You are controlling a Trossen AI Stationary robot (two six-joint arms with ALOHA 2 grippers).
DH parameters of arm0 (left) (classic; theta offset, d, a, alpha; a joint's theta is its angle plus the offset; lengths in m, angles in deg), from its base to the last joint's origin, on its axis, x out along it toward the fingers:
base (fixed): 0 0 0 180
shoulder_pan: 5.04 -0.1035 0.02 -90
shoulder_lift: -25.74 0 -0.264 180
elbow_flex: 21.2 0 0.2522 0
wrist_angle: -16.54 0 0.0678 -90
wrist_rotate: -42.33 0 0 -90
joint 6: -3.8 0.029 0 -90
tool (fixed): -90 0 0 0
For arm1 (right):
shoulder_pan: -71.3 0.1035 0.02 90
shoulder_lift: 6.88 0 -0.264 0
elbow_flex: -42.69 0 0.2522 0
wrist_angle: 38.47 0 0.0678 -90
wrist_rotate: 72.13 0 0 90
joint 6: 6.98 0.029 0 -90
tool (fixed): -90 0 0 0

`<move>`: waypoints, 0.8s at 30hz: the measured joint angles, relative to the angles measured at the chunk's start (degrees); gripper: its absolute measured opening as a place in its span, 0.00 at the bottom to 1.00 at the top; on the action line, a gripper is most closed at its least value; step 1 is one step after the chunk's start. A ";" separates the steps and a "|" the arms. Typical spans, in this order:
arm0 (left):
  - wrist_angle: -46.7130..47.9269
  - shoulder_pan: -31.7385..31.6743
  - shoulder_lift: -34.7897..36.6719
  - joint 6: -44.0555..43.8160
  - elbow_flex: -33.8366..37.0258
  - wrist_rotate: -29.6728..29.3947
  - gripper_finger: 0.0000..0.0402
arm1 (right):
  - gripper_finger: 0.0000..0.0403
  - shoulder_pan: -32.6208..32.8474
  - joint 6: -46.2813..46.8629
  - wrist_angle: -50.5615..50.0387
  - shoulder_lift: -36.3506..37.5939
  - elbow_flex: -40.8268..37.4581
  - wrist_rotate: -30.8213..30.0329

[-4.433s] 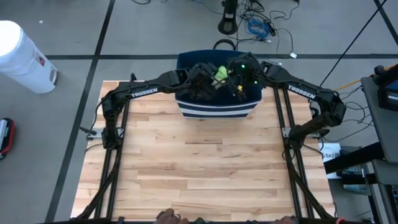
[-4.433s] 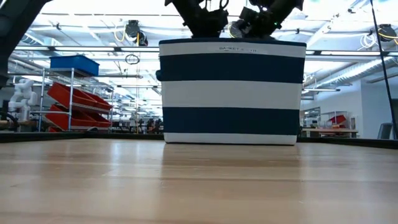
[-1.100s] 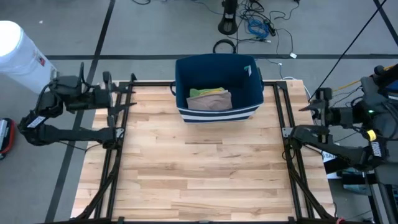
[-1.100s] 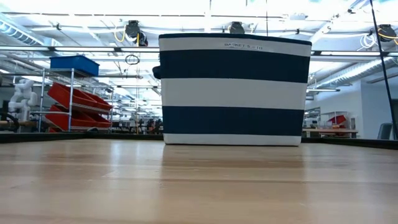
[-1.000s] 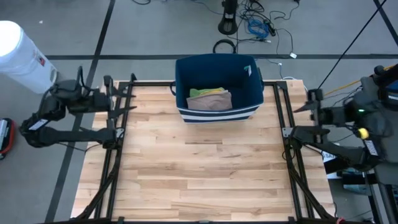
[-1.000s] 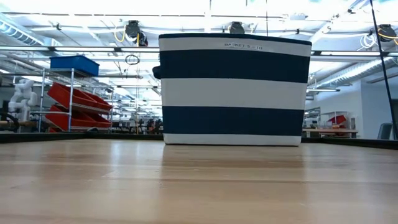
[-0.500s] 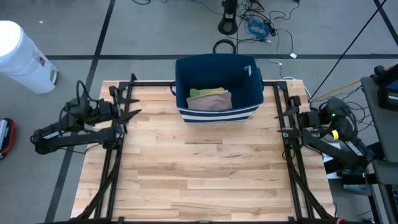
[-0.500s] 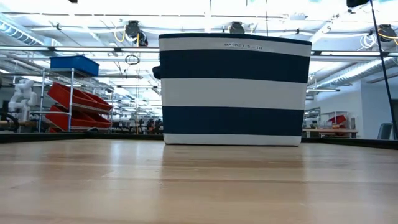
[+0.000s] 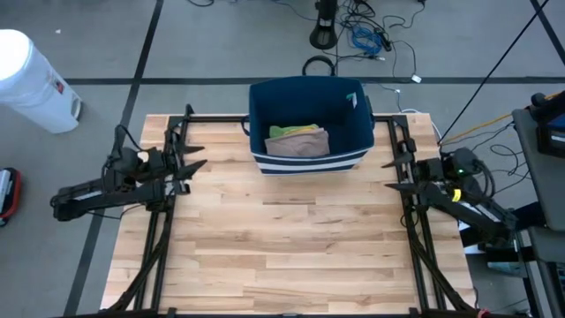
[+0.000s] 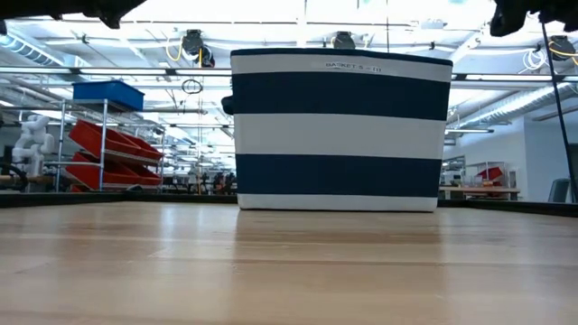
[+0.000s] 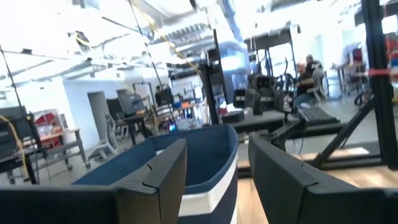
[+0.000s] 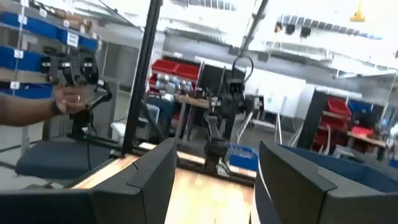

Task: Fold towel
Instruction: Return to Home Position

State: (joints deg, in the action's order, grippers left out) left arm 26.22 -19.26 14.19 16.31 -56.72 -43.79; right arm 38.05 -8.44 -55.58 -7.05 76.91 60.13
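From above: at the far edge of the wooden table [image 9: 291,256], a navy-and-white laundry basket [image 9: 259,119]. Inside it, the folded towels [image 9: 298,140], light brown on top with a strip of green at the far side. Over the table's left rim, well apart from the basket, the left gripper [image 9: 192,157], splayed wide and holding nothing. Over the right rim, the right gripper [image 9: 391,175], likewise spread and empty, its outline partly lost against the frame bars [image 9: 408,208].

From table height: only the basket's striped front wall, towels hidden behind it. Dark arm parts [image 10: 99,9] cut off at both top corners, too little to make out either claw.

Left wrist: two dark fingers [image 11: 163,180] set well apart with a bare gap. Through the gap, the basket's blue rim and inner wall, contents out of sight.

Right wrist: fingers [image 12: 155,177] equally parted, gripping nothing. Beyond them a strip of tabletop and blurred shelving. Off to one side, a person's hand [image 12: 71,99] around something dark, too blurred to name.
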 joint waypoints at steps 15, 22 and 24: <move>-7.37 0.00 0.39 -2.30 9.57 0.16 0.45 | 0.53 0.04 4.04 18.28 0.00 -17.18 1.52; -15.31 0.00 0.39 -3.84 16.41 0.15 0.45 | 0.53 0.81 5.26 17.68 0.00 -19.76 1.56; -17.32 0.00 0.39 -4.63 18.22 0.14 0.45 | 0.53 1.53 5.23 18.07 0.00 -19.72 1.42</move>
State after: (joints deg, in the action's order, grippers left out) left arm 8.89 -19.26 14.58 11.67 -38.50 -43.66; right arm 39.59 -3.21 -37.51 -7.05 57.19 61.55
